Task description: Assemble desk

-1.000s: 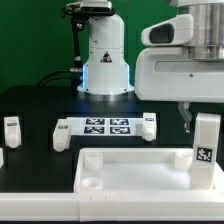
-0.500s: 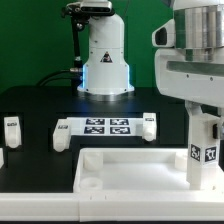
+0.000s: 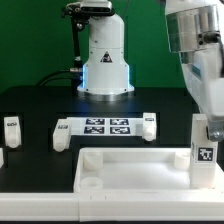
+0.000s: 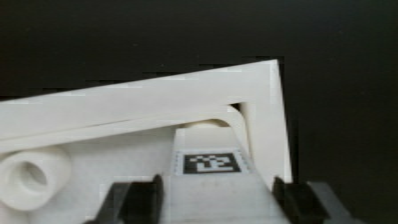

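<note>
Now: seating a leg at the panel's corner

Right now my claw [image 4: 214, 198] is closed partway onto 1 leg [image 3: 205, 150], its 2 fingers [image 4: 134, 203] pressed against opposite sides and the leg held upright. The panel [image 3: 130, 168] lies flat on the surface [image 3: 30, 100], rim up, in front of the marker board [image 3: 105, 127]. The leg stands in the panel's corner hole on the exterior view's right. In the wrist view its lower end sits inside that rimmed corner, where a curved edge peeks out beside it, likely the corner hole. To do this well, I judge I should hold the leg plumb, keep it centred in the hole, and not slacken my grip until it seats. A tilt could jam it or shove the panel. Another leg [image 3: 10, 128] waits well apart, at the exterior view's left.
</note>
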Motion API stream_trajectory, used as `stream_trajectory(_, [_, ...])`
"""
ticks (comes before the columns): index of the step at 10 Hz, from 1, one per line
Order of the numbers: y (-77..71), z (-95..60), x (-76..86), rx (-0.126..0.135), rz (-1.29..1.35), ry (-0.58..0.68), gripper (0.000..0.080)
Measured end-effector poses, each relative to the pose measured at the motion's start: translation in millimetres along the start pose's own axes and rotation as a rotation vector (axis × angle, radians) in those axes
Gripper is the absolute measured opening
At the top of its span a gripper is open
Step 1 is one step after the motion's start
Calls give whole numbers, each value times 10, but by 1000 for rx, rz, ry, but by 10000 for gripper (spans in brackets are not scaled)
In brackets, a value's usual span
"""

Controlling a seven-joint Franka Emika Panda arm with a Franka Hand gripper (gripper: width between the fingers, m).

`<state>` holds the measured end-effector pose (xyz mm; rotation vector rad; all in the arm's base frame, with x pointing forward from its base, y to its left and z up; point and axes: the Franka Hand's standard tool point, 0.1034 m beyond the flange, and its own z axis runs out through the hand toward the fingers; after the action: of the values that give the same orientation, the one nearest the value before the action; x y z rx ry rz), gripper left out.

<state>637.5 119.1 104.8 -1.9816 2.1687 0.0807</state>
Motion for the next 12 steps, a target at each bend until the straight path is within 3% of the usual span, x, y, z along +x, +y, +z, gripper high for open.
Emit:
stream_trajectory(1, [5,4,2,-1,-78,6,291])
stream_trajectory(2, [12,9,-7,-3,-192,6,494])
stream_trajectory(3, [5,-2,-1,-9,-405,13,494])
stream_trajectory(4, [-5,-18,-4,-18,-548,14,616])
stream_trajectory(5, [-4,-11,1,-18,-580,15,640])
stream_trajectory(8, [-5,-12,12,-23,-821,19,648])
stream_trajectory(10, [-21,-26,20,-62,-1163,95,649])
stream_trajectory(11, [-21,-22,24,-57,-1121,91,649])
stream_trajectory(12, [-22,-22,30,-58,-1122,92,524])
